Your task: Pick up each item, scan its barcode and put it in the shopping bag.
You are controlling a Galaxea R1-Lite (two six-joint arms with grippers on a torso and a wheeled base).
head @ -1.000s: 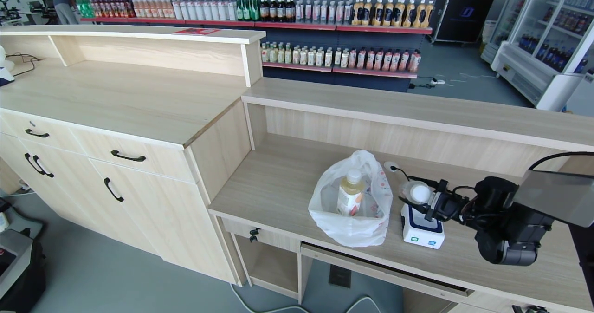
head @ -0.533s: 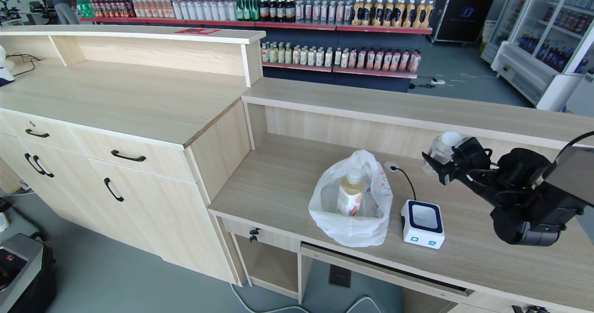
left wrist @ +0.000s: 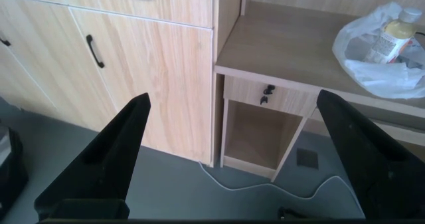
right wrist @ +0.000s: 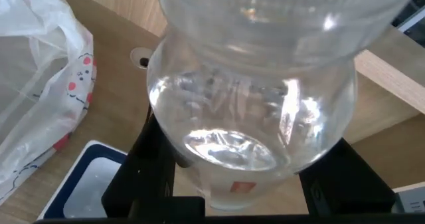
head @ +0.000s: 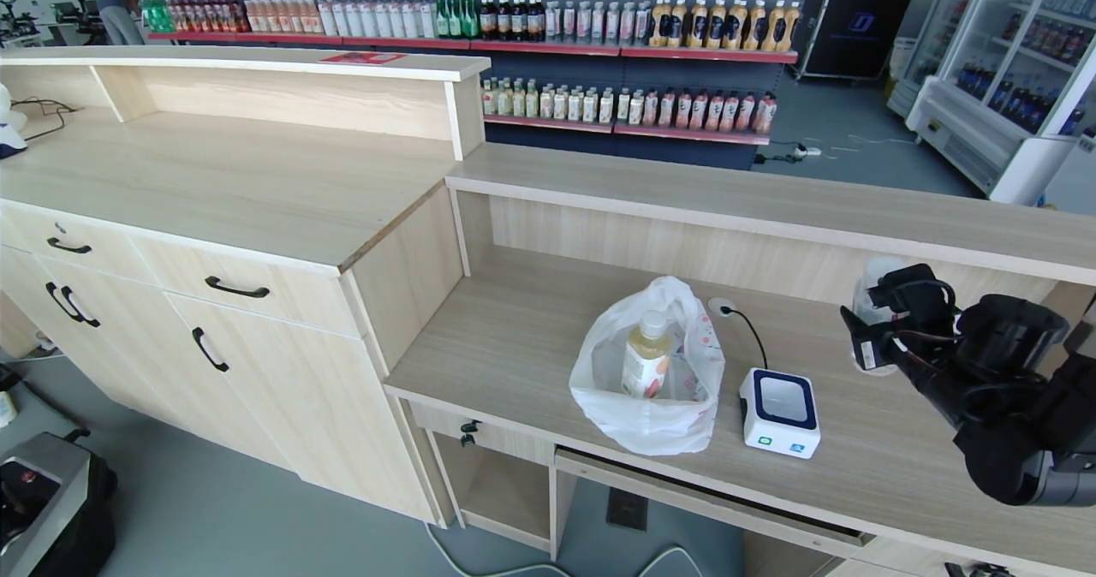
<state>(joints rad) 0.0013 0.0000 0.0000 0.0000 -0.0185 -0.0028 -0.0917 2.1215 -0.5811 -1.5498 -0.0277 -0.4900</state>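
Observation:
My right gripper [head: 882, 320] is shut on a clear water bottle [head: 865, 290], held roughly upright over the right part of the lower counter, to the right of the scanner [head: 777, 410]. In the right wrist view the bottle [right wrist: 252, 104] sits between the dark fingers [right wrist: 143, 177], to the right of the scanner [right wrist: 86, 184] and beside the bag [right wrist: 33, 84]. The white shopping bag [head: 651, 389] stands left of the scanner with a yellow drink bottle [head: 646, 354] upright inside. My left gripper [left wrist: 232, 164] hangs open with nothing in it, low in front of the cabinets, with the bag [left wrist: 382, 58] off to one side.
A black cable [head: 749, 324] runs from the scanner to a socket [head: 722, 306] in the counter. A raised ledge [head: 771, 200] backs the lower counter; a taller counter [head: 214, 183] with drawers stands to the left. Drink shelves and fridges line the back.
My right gripper carried the clear bottle from right above the scanner up and off to the right, turning it from lying toward the scanner to roughly upright. Bag and scanner stayed put.

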